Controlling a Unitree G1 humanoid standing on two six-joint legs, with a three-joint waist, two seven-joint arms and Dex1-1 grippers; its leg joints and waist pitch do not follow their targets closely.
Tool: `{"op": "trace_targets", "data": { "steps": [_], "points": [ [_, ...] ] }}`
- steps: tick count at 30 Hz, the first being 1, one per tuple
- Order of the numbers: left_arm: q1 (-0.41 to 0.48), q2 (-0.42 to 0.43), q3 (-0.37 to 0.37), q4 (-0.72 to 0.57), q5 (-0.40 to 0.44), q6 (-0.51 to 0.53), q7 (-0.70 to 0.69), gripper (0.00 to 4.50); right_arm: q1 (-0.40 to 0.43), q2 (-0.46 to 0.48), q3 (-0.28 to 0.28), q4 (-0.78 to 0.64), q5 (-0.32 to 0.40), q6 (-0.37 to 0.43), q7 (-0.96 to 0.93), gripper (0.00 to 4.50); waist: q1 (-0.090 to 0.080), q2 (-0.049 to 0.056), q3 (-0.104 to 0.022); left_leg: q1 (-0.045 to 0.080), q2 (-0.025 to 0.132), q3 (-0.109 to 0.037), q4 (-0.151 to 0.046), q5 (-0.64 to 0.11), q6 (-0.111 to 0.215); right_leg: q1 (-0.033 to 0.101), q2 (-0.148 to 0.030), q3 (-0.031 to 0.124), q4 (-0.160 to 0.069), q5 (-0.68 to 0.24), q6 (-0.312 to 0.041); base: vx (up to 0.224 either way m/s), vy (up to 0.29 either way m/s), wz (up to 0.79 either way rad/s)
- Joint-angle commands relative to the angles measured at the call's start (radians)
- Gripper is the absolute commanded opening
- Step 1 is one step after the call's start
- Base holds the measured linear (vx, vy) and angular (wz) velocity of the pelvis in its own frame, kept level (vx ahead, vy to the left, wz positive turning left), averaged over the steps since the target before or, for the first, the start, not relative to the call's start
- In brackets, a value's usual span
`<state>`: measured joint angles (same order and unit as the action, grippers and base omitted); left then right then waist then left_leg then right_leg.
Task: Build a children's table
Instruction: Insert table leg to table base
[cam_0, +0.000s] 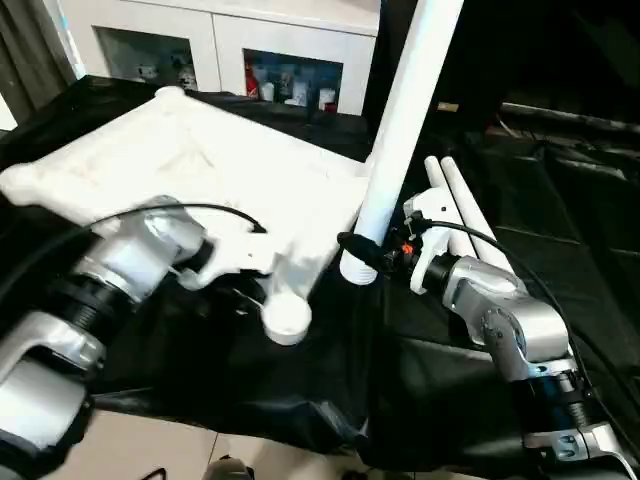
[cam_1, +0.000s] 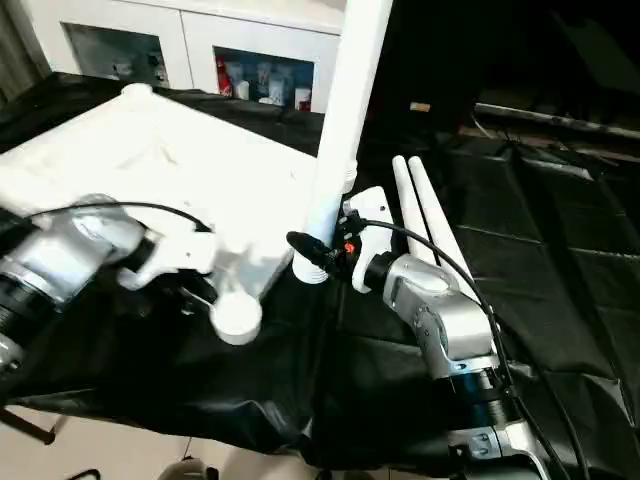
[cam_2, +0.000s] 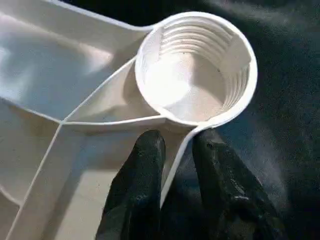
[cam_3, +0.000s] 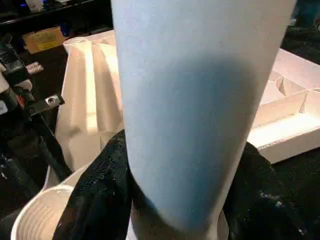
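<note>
- One black cloth (cam_0: 560, 200) covers the work surface; everything below lies on it.
- One cabinet (cam_0: 215, 50) with glass-fronted doors stands behind the surface, small items visible on its shelf.
- One white plastic table top (cam_0: 200, 170), rectangular, lies underside up on the cloth, to the left of centre. Ribs and a raised rim are visible in the left wrist view. Its near corner points toward the robot.
- Corner sockets counted: four visible. The near one (cam_2: 197, 67) is round, open and threaded inside; one at the far corner (cam_0: 168, 95); one at the left corner (cam_0: 18, 185); one at the right corner, partly hidden behind the held leg.
- Legs counted: three white tubes in view. One leg (cam_0: 400, 130) is held nearly upright, leaning slightly away to the right, its lower end just beside the table top's right edge and close above the cloth. Two spare legs (cam_0: 462, 205) lie side by side, touching, on the cloth behind the right gripper.
- Right gripper (cam_3: 175, 200): one, clamped around the lower end of the upright leg, a black finger on each side of the tube.
- Left gripper (cam_2: 175, 165): one, at the near corner. Its two fingers (cam_2: 137, 185) straddle the thin rim just beside the socket, one inside and one outside; whether they pinch the rim cannot be told.
</note>
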<state>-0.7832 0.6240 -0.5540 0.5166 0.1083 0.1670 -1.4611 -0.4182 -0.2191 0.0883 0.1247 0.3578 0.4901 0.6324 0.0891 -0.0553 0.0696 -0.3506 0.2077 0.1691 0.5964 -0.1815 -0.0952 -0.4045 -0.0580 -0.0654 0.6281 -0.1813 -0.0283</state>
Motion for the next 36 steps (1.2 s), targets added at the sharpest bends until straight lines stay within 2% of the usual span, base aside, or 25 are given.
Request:
{"op": "trace_targets", "data": {
  "steps": [1, 3, 5, 7, 8, 9, 10, 11, 13, 15, 18, 23, 24, 28, 30, 36],
  "points": [
    [0.019, -0.013, 0.01, -0.013, -0.002, 0.041, 0.016, 0.88, 0.005, -0.007, -0.001, 0.002, -0.005, -0.021, -0.002, 1.93, 0.001, 0.028, -0.077, 0.008, 0.02, -0.003, -0.071, -0.201, -0.057, 0.06, -0.078, 0.054, -0.068, -0.163, -0.196, 0.0, 0.0, 0.0],
    [0.045, -0.06, 0.031, 0.003, 0.029, 0.115, 0.137, 0.7, 0.01, -0.004, -0.002, 0.002, -0.007, -0.021, -0.008, 1.93, 0.0, 0.031, -0.076, 0.008, 0.021, -0.004, -0.071, -0.202, -0.056, 0.06, -0.077, 0.054, -0.068, -0.169, -0.197, 0.0, 0.0, 0.0],
    [0.058, -0.104, 0.053, 0.016, 0.045, 0.184, 0.241, 0.61, 0.012, -0.003, -0.005, 0.003, -0.009, -0.017, -0.015, 1.93, 0.0, 0.025, -0.074, 0.007, 0.019, -0.003, -0.069, -0.208, -0.045, 0.061, -0.078, 0.053, -0.074, -0.203, -0.191, 0.0, 0.0, 0.0],
    [0.07, -0.146, 0.07, 0.021, 0.063, 0.26, 0.352, 0.56, 0.007, -0.001, -0.011, 0.011, -0.012, -0.012, -0.021, 1.93, 0.002, 0.023, -0.074, 0.004, 0.017, -0.003, -0.069, -0.21, -0.035, 0.061, -0.079, 0.052, -0.082, -0.273, -0.167, 0.0, 0.0, 0.0],
    [0.073, -0.154, 0.072, 0.022, 0.069, 0.27, 0.373, 0.53, 0.006, 0.0, -0.012, 0.013, -0.013, -0.011, -0.023, 1.93, 0.002, 0.025, -0.073, 0.005, 0.017, -0.003, -0.069, -0.215, -0.033, 0.059, -0.079, 0.051, -0.084, -0.295, -0.159, 0.0, 0.0, 0.0],
    [0.076, -0.159, 0.073, 0.022, 0.073, 0.278, 0.388, 0.51, 0.005, 0.0, -0.013, 0.015, -0.013, -0.01, -0.024, 1.93, -0.003, 0.022, -0.071, -0.002, 0.015, -0.006, -0.07, -0.219, -0.032, 0.064, -0.079, 0.049, -0.09, -0.34, -0.139, 0.0, 0.0, 0.0],
    [0.083, -0.173, 0.079, 0.015, 0.079, 0.3, 0.416, 0.51, 0.002, 0.001, -0.016, 0.02, -0.015, -0.01, -0.027, 1.93, -0.004, 0.02, -0.075, -0.007, 0.012, -0.008, -0.071, -0.204, -0.03, 0.068, -0.08, 0.047, -0.092, -0.358, -0.118, 0.0, 0.0, 0.0],
    [0.088, -0.179, 0.082, 0.009, 0.082, 0.312, 0.428, 0.5, 0.0, 0.001, -0.018, 0.022, -0.017, -0.009, -0.029, 1.93, -0.007, 0.021, -0.075, -0.008, 0.013, -0.009, -0.071, -0.201, -0.03, 0.068, -0.08, 0.047, -0.092, -0.359, -0.113, 0.0, 0.0, 0.0],
    [0.096, -0.196, 0.092, 0.001, 0.085, 0.335, 0.452, 0.46, -0.003, 0.002, -0.02, 0.026, -0.018, -0.009, -0.031, 1.93, -0.016, 0.02, -0.075, -0.003, 0.01, -0.007, -0.068, -0.207, -0.022, 0.061, -0.077, 0.046, -0.098, -0.373, -0.108, 0.0, 0.0, 0.0],
    [0.118, -0.254, 0.127, -0.014, 0.088, 0.382, 0.538, 0.38, -0.007, 0.004, -0.025, 0.033, -0.021, -0.007, -0.038, 1.93, -0.02, 0.019, -0.074, -0.001, 0.01, -0.006, -0.066, -0.211, -0.011, 0.058, -0.075, 0.044, -0.101, -0.384, -0.113, 0.0, 0.0, 0.0],
    [0.128, -0.267, 0.129, -0.028, 0.079, 0.374, 0.559, 0.25, -0.008, 0.004, -0.026, 0.034, -0.021, -0.007, -0.04, 1.93, -0.019, 0.022, -0.076, 0.0, 0.012, -0.007, -0.067, -0.211, 0.001, 0.054, -0.073, 0.044, -0.102, -0.376, -0.115, 0.0, 0.0, 0.0],
    [0.148, -0.259, 0.132, -0.025, 0.053, 0.174, 0.56, 0.14, -0.01, 0.0, -0.027, 0.039, -0.026, -0.01, -0.043, 1.93, -0.02, 0.024, -0.079, 0.0, 0.013, -0.007, -0.068, -0.215, 0.004, 0.054, -0.073, 0.045, -0.101, -0.341, -0.119, 0.0, 0.0, 0.0],
    [0.152, -0.257, 0.154, -0.025, 0.045, 0.165, 0.566, 0.66, -0.009, -0.002, -0.028, 0.04, -0.027, -0.012, -0.043, 1.93, -0.019, 0.026, -0.08, 0.0, 0.014, -0.007, -0.068, -0.217, 0.002, 0.054, -0.073, 0.045, -0.099, -0.328, -0.122, 0.0, 0.0, 0.0],
    [0.164, -0.247, 0.188, -0.057, 0.018, 0.19, 0.538, 0.69, -0.009, -0.005, -0.029, 0.04, -0.027, -0.012, -0.044, 1.93, -0.02, 0.025, -0.081, -0.002, 0.015, -0.007, -0.068, -0.202, -0.002, 0.055, -0.073, 0.046, -0.092, -0.29, -0.132, 0.0, 0.0, 0.0],
    [0.165, -0.229, 0.207, -0.067, 0.005, 0.209, 0.531, 1.01, -0.007, -0.007, -0.029, 0.039, -0.027, -0.012, -0.043, 1.93, -0.02, 0.026, -0.079, -0.001, 0.015, -0.005, -0.069, -0.201, -0.001, 0.053, -0.072, 0.047, -0.091, -0.27, -0.144, 0.0, 0.0, 0.0],
    [0.154, -0.184, 0.227, -0.022, -0.002, 0.164, 0.514, 1.14, -0.008, -0.011, -0.028, 0.039, -0.027, -0.012, -0.041, 1.93, -0.023, 0.027, -0.077, 0.001, 0.014, -0.006, -0.071, -0.219, -0.005, 0.053, -0.073, 0.047, -0.095, -0.303, -0.134, 0.0, 0.0, 0.0]
  ]
}}
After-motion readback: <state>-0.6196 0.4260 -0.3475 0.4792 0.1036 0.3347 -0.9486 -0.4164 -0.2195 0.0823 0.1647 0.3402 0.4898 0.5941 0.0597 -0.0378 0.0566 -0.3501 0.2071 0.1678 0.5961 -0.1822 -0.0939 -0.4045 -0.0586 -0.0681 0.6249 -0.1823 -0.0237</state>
